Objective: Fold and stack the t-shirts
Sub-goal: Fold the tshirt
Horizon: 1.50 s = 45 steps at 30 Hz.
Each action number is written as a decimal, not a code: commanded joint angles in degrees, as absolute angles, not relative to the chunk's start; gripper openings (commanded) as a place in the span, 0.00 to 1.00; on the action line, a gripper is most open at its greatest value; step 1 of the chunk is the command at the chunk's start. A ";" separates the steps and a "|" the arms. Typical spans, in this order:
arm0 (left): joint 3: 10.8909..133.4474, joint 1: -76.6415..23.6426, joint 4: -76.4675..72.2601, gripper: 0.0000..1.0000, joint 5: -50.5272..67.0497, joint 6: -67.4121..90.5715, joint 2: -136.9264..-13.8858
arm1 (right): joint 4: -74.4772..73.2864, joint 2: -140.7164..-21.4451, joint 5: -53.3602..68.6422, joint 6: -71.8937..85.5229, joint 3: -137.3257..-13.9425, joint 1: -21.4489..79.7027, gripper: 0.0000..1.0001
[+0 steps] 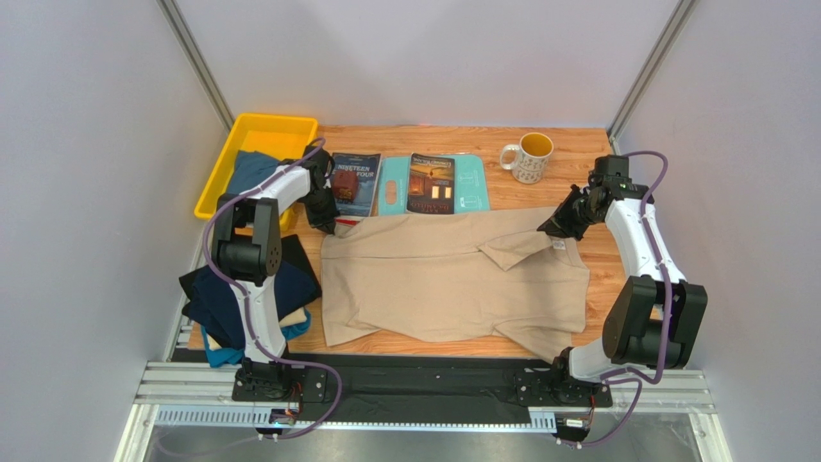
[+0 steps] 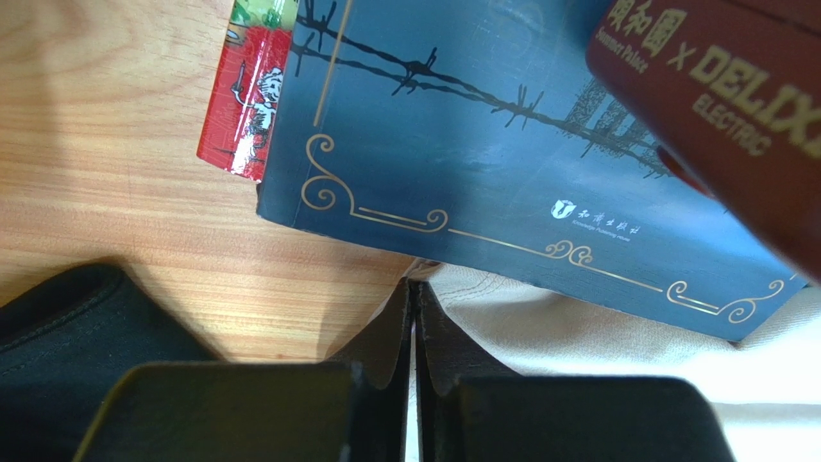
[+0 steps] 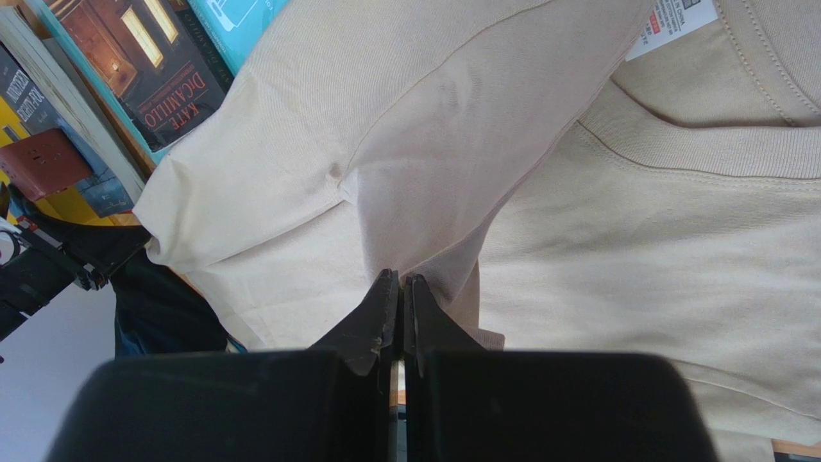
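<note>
one beige t-shirt (image 1: 443, 279) is lying spread across the middle of the desk (image 1: 453, 140) in the top view, its collar pointing toward the right of the frame and one sleeve folded in over the chest. the left tool (image 1: 326, 223) is sitting at the shirt's upper left corner, just below a blue book (image 1: 358, 183). its fingers are pressed together at the cloth's edge, and whether any cloth is caught between them is not showing. the right tool (image 1: 552, 231) is pinching a fold of the same shirt near the collar, at centre right. a heap of t-shirts (image 1: 226, 303), dark navy and teal, is lying at the lower left. a dusty blue t-shirt (image 1: 252, 171) is resting in the yellow tray (image 1: 252, 128) at the upper left.
</note>
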<state>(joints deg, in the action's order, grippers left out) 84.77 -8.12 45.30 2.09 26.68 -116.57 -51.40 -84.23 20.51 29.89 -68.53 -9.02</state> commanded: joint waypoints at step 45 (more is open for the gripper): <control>86.93 -5.80 46.93 0.00 -4.31 28.92 -111.09 | -58.18 -86.22 19.34 29.27 -75.95 -8.96 0.00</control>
<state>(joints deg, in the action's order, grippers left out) 85.80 -6.57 44.14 -4.73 28.64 -110.69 -53.49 -87.42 19.99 30.13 -78.63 -9.02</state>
